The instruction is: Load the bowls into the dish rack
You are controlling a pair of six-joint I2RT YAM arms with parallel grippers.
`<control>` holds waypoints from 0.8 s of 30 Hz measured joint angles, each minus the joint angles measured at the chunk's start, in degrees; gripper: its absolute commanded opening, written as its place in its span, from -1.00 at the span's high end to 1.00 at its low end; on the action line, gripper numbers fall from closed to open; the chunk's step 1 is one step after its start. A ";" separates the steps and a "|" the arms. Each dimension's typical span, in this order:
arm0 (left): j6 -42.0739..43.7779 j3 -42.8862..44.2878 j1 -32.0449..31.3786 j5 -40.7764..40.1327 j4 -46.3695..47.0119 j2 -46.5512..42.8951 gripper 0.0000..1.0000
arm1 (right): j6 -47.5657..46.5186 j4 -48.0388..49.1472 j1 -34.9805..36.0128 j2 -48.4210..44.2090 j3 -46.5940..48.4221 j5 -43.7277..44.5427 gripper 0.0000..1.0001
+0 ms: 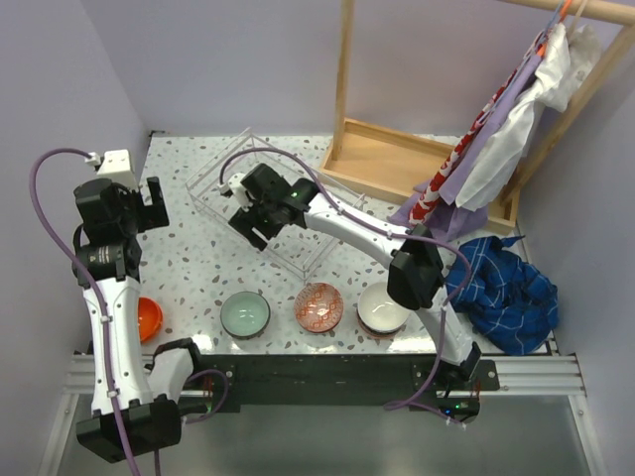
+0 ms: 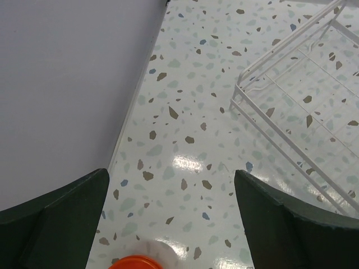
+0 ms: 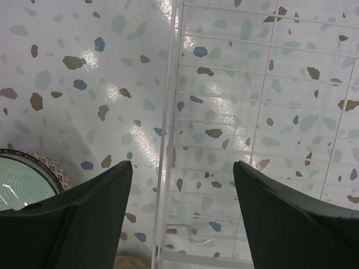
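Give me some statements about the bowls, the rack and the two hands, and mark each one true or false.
1. The dish rack already holds two bowls. False: no bowl shows inside it.
2. The right hand is open and empty, above the rack's edge. True.
3. The red-patterned bowl stands between the pale green bowl and the white bowl. True.
4. The left hand grips the orange bowl. False: it is open and empty, and the bowl rests on the table.
5. The four visible bowls are stacked together. False: each stands alone, apart from the others.
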 measured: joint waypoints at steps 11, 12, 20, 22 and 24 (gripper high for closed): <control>-0.02 -0.35 0.39 -0.72 -1.18 -0.76 -0.99 | -1.51 0.13 0.22 3.63 0.79 -1.11 -0.03; -0.02 -0.35 0.42 -0.70 -1.29 -0.76 -0.99 | -1.86 0.02 0.22 3.72 0.79 -1.29 0.15; 0.02 -0.35 0.42 -0.31 -1.62 -0.83 -0.99 | -4.87 -0.17 0.52 3.65 0.46 -2.12 0.94; 0.07 -0.35 0.42 0.07 -1.62 -0.90 -0.99 | -6.01 0.44 0.94 2.93 -0.90 -2.60 1.00; 0.26 -0.37 0.42 0.57 -1.57 -0.90 -0.99 | -6.97 1.03 0.98 1.62 -3.08 -2.49 1.00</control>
